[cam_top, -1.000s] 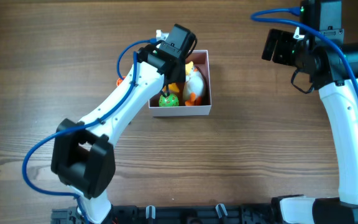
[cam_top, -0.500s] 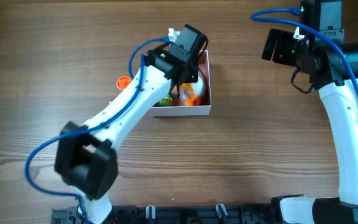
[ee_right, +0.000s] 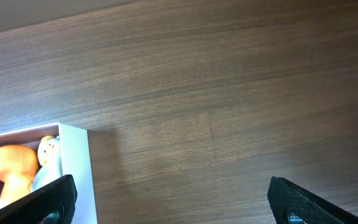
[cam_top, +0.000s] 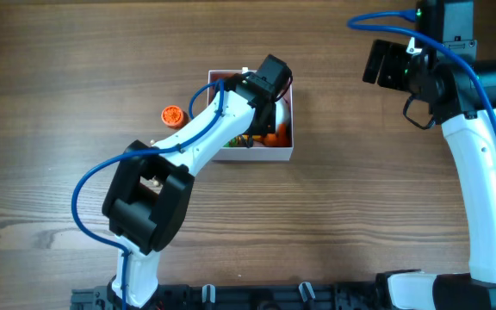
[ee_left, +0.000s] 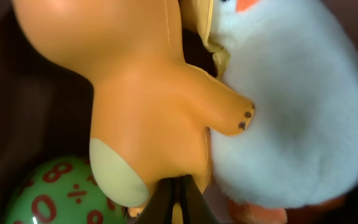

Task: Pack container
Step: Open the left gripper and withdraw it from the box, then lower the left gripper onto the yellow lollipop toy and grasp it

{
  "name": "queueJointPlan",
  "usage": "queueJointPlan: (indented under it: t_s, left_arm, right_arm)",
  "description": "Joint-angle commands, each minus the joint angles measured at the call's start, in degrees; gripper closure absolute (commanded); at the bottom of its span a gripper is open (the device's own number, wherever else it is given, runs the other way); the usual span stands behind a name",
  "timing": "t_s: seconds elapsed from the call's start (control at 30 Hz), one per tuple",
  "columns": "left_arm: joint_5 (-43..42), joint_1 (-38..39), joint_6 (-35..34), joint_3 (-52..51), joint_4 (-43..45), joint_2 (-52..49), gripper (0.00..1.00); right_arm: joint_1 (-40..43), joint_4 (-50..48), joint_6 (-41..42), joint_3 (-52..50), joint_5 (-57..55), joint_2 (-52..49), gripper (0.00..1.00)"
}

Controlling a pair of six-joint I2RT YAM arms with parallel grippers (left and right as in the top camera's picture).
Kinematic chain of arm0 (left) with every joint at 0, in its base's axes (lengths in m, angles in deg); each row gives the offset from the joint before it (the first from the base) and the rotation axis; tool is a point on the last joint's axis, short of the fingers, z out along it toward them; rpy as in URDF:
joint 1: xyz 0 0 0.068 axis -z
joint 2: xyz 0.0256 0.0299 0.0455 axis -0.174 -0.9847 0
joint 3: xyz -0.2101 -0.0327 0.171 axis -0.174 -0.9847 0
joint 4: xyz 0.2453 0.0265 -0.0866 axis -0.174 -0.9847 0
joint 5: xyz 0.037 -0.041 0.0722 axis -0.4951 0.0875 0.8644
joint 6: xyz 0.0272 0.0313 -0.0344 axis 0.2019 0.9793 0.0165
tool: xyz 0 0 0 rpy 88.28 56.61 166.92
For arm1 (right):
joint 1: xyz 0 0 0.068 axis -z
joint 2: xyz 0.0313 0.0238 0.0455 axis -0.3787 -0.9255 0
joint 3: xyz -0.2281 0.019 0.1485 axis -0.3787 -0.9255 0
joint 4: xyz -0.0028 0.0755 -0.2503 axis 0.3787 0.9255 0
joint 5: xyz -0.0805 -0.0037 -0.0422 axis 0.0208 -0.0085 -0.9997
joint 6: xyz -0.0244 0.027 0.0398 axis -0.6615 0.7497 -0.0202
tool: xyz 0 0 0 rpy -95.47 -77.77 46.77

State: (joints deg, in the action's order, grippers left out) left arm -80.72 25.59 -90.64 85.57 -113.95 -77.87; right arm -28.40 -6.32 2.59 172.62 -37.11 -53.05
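The container [cam_top: 257,155], a small white-walled box, sits midway across the table. It also shows at the lower left of the right wrist view [ee_right: 78,168]. Inside are an orange toy animal [ee_left: 148,93], a white plush duck [ee_left: 291,106] and a green ball with red numbers [ee_left: 48,193]. My left gripper [ee_left: 180,186] is down inside the box, its jaws shut with the tips against the orange toy's underside. In the overhead view the left wrist [cam_top: 265,86] covers the toys. My right gripper [ee_right: 173,193] is open and empty over bare table at the far right [cam_top: 386,65].
A small orange round piece [cam_top: 172,115] lies on the wooden table just left of the container. The left arm stretches from the front edge up to the box. The right arm stands along the right side.
My left gripper has swung right over the box and gone down among the toys. The orange round piece left of the box is now uncovered. The right arm has not moved.
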Motion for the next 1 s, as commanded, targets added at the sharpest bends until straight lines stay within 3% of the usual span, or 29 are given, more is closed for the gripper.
queueJointPlan:
  t_s: [0.0,0.13,0.2,0.27,0.33,0.43,0.63,0.67,0.73,0.8,0.9,0.97]
  left_arm:
    - [-0.2,0.5,-0.1,0.8,-0.5,5.5,0.96]
    - [5.2,0.5,-0.1,1.7,-0.5,12.7,0.83]
    - [8.3,0.4,-0.2,1.7,-2.0,15.5,0.52]
    - [9.1,-0.2,-0.3,1.7,-4.3,17.3,0.49]
    - [9.1,-1.4,-0.5,1.7,-6.4,18.2,0.41]
    - [9.2,-2.9,-0.9,1.7,-8.8,18.1,0.45]
    - [8.3,-12.1,-17.9,1.7,-20.6,18.1,0.52]
    - [6.9,-13.9,-21.4,1.6,-22.4,18.1,0.49]
    - [2.1,-17.2,-25.4,0.1,-23.8,18.1,0.33]
    - [-1.7,-19.5,-26.1,-4.0,-22.1,18.1,0.27]
    - [-6.8,-20.8,-26.2,-12.6,-15.1,18.1,0.27]
    - [-8.0,-22.1,-30.6,-19.9,-8.8,18.1,0.27]
  right_arm:
    - [0.0,-0.2,-0.3,0.0,-0.8,-0.3,0.0]
    - [0.0,-0.2,-0.3,0.0,-0.8,-0.3,0.0]
    - [0.0,-0.2,-0.3,0.0,-0.8,-0.3,0.0]
    - [0.0,-0.2,-0.3,0.0,-0.8,-0.3,0.0]
    - [0.0,-0.2,-0.3,0.0,-0.8,-0.3,0.0]
    - [0.0,-0.2,-0.3,0.0,-0.8,-0.3,0.0]
    - [0.0,-0.2,-0.3,0.0,-0.8,-0.3,0.0]
    - [0.0,-0.2,-0.3,0.0,-0.8,-0.3,0.0]
    - [0.0,-0.2,-0.3,0.0,-0.8,-0.3,0.0]
    - [0.0,-0.2,-0.3,0.0,-0.8,-0.3,0.0]
    - [0.0,-0.2,-0.3,0.0,-0.8,-0.3,0.0]
    - [0.0,-0.2,-0.3,0.0,-0.8,-0.3,0.0]
